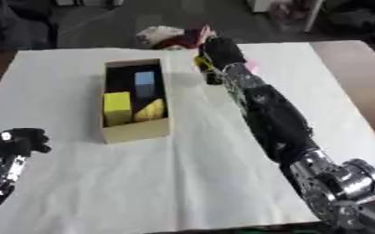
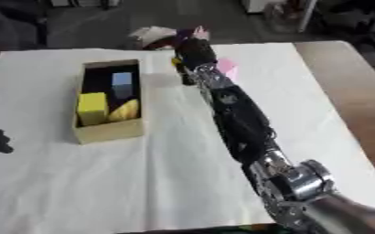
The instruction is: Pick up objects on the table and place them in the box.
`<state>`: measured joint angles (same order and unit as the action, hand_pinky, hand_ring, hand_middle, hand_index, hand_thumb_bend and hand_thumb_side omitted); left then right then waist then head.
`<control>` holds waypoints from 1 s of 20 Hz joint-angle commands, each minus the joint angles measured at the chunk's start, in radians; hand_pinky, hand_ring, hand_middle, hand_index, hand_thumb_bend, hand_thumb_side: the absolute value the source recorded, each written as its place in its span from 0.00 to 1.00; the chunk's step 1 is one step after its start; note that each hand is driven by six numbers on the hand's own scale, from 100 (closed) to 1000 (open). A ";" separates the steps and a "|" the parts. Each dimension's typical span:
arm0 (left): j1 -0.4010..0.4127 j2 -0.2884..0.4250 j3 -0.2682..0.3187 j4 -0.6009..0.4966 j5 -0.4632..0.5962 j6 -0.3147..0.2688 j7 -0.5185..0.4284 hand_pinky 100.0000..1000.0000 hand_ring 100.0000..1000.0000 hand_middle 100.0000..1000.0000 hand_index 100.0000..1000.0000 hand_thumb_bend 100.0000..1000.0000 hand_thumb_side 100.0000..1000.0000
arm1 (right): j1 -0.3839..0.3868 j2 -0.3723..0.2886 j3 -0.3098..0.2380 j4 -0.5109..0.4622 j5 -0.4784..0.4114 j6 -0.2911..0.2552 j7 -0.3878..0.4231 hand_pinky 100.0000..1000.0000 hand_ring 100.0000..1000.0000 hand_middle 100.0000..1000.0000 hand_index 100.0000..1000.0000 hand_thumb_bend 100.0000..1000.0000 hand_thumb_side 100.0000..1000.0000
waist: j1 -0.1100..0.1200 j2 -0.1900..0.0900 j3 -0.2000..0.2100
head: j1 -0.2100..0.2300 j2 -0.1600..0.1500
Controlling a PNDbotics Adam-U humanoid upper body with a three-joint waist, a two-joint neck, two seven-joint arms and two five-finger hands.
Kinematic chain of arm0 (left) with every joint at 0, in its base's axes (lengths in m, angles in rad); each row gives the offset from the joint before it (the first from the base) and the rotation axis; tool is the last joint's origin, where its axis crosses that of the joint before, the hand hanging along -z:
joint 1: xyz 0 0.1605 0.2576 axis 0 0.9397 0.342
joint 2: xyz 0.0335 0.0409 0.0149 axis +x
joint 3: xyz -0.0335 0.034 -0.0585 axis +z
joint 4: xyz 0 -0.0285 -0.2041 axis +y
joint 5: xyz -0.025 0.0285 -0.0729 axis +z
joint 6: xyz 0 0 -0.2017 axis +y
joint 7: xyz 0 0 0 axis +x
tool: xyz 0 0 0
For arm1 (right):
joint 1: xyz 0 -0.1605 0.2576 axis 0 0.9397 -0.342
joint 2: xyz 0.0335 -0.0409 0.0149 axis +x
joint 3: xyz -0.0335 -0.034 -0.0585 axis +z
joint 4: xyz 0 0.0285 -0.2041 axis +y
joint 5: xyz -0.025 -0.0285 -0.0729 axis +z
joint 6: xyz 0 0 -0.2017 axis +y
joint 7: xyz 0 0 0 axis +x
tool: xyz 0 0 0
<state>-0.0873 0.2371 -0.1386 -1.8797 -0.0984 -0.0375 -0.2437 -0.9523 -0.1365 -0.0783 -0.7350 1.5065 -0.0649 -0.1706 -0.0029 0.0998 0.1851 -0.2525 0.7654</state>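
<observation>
Right hand (image 1: 216,51) far; tan box (image 1: 135,130) holds yellow, blue blocks.

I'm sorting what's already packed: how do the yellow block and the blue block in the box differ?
The yellow block sits on the left side near the front of the cardboard box; the blue block lies further back, toward the right. The yellow one looks larger and brighter; the blue one is pale and slimmer. Both are boxy pieces lying inside the box.

I see the open cardboard box (image 1: 135,130) lying lengthwise on the white-covered counter (image 1: 183,183), holding a yellow block (image 1: 116,107), a yellow wedge-like piece (image 1: 151,110) and a pale blue block (image 1: 145,81). A pink object (image 2: 225,66) lies near the far edge, partly hidden.
</observation>
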 commanded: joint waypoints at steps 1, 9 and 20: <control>-0.012 0.008 0.000 -0.020 0.003 -0.002 -0.001 0.76 0.58 0.58 0.71 0.00 0.66 | -0.034 0.019 0.014 -0.052 -0.058 -0.052 -0.012 0.52 0.35 0.21 0.49 0.00 0.00 | 0.003 -0.012 0.001 | -0.003 0.005; -0.016 0.008 -0.005 -0.021 0.006 -0.002 -0.006 0.76 0.58 0.58 0.71 0.00 0.66 | -0.043 0.100 0.142 -0.104 -0.188 -0.183 0.098 0.59 0.41 0.25 0.53 0.00 0.00 | 0.004 -0.012 0.009 | -0.019 0.005; -0.018 0.009 -0.006 -0.020 0.007 -0.002 -0.008 0.76 0.58 0.58 0.71 0.00 0.66 | -0.025 0.087 0.200 -0.103 -0.281 -0.309 0.283 0.75 0.70 0.75 0.92 0.00 0.34 | -0.002 -0.014 0.010 | -0.022 0.005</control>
<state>-0.0905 0.2369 -0.1447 -1.8798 -0.0973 -0.0392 -0.2495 -0.9580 -0.0310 0.1256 -0.8143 1.2268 -0.3698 0.0956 -0.0088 0.0993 0.1967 -0.2741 0.7655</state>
